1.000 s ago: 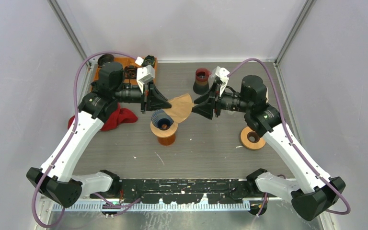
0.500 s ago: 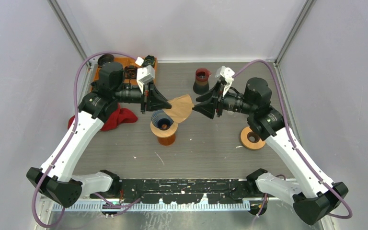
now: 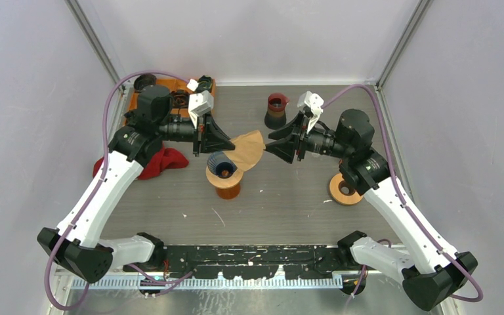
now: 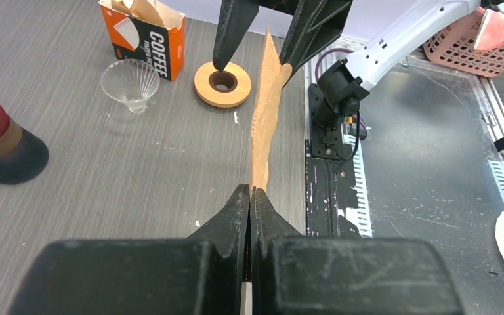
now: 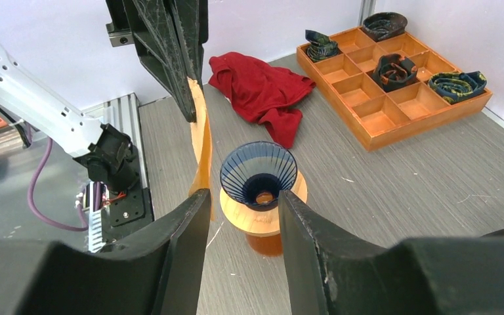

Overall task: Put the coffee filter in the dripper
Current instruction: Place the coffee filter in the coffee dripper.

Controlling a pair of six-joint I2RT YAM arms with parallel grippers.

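Observation:
A brown paper coffee filter [image 3: 248, 149] hangs in the air, pinched at one edge by my shut left gripper [image 3: 228, 142]. In the left wrist view the coffee filter [image 4: 262, 111] shows edge-on, running out from my left gripper [image 4: 251, 191]. Its far tip lies between the right gripper's fingers [image 4: 315, 26], close to one. My right gripper [image 3: 269, 146] is open and faces the left one. Just below and left of the filter, the dark blue ribbed dripper [image 3: 222, 164] sits on a wooden stand [image 3: 226, 184]. Between my right gripper's [image 5: 244, 195] fingers I see the dripper [image 5: 258, 174], with the filter [image 5: 201, 138] by the left finger.
A red cloth [image 3: 161, 161] lies left of the dripper, and a wooden compartment tray [image 3: 170, 98] sits at the back left. A dark cup [image 3: 276, 110] stands at the back, a wooden ring [image 3: 345, 189] lies to the right. An orange coffee box [image 4: 143, 36] and a clear glass cone [image 4: 130, 82] are nearby.
The right arm's wrist has swung a little to the right, its fingertips staying at the filter's free edge. The left arm and the filter have hardly moved.

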